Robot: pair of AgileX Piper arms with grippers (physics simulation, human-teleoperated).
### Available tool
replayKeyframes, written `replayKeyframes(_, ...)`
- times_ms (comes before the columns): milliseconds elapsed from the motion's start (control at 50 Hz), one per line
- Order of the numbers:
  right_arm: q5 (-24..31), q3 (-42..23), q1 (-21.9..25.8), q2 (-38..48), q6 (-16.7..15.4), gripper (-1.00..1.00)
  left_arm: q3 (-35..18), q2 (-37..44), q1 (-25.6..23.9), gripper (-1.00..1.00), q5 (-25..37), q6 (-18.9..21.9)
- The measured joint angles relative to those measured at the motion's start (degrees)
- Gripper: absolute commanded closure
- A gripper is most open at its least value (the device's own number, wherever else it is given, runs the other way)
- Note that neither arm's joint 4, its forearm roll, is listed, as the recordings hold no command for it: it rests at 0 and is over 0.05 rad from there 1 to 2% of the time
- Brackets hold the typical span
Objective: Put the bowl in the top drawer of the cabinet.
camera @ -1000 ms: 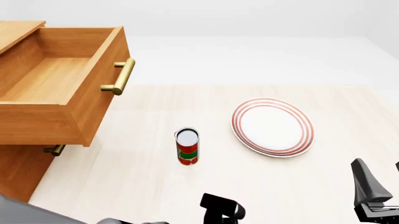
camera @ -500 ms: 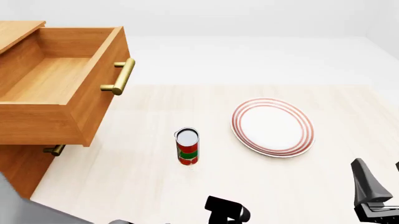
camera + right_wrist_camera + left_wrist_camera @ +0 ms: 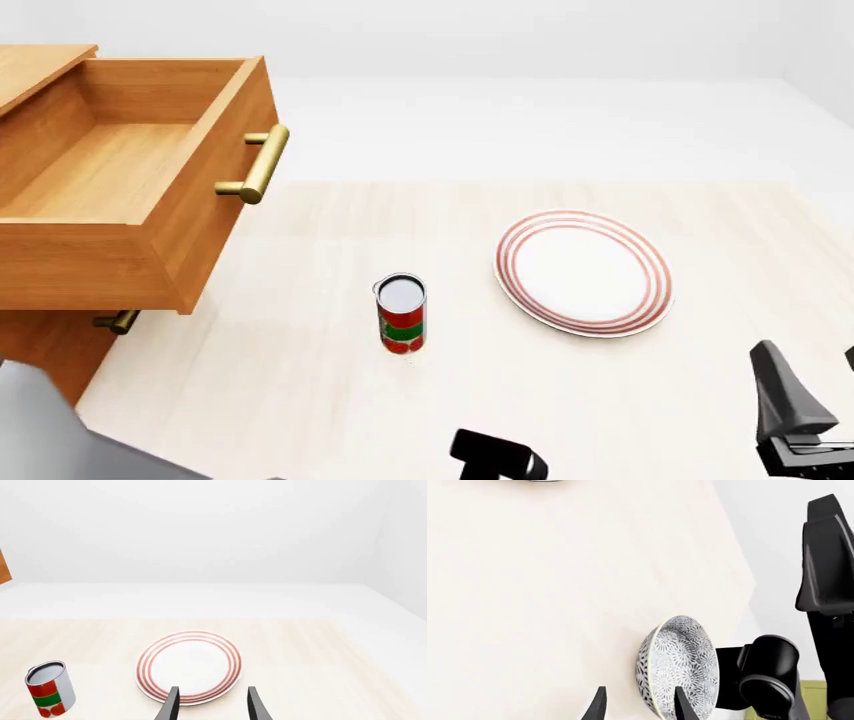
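Observation:
The bowl [image 3: 679, 666], white with a dense grey-blue floral pattern, lies on the table near its edge and shows only in the left wrist view. My left gripper [image 3: 639, 707] is open just at it: one fingertip overlaps the bowl's inside, the other stands outside, and the rim falls between them. The cabinet [image 3: 40, 360] stands at the far left. Its top drawer [image 3: 120, 255] is pulled out and holds nothing, brass handle [image 3: 262, 165] facing right. My right gripper [image 3: 212, 707] is open and holds nothing, short of the plate.
A red-ringed white plate [image 3: 583, 272] lies right of centre, and a red and green tin can [image 3: 400, 314] stands upright mid-table. The lower drawer's small brass handle [image 3: 118, 322] pokes out under the open drawer. The right arm's base [image 3: 827, 565] rises beyond the bowl.
In the front view the dark end of my left arm has slid a little right and lower, and its grey link has risen at the lower left. The right arm is still.

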Motion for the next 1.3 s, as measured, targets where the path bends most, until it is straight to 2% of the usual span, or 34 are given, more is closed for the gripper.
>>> replayKeyframes(540,-0.1,0.1,0.0,0.0,0.0,-1.00,-4.0,3.5,-1.4,-1.00,1.5,-0.3)
replayKeyframes(1100,-0.2,0.2,0.0,0.1,0.0,-1.00,-5.3,6.3,-2.0,-1.00,0.6,-1.4)
replayKeyframes(1120,-0.2,0.2,0.0,0.1,0.0,-1.00,-5.3,6.4,-2.0,1.00,0.5,-1.5)
replayKeyframes(1300,-0.1,0.0,0.0,0.1,0.0,-1.00,-5.0,6.3,-2.3,1.00,0.2,-1.8)
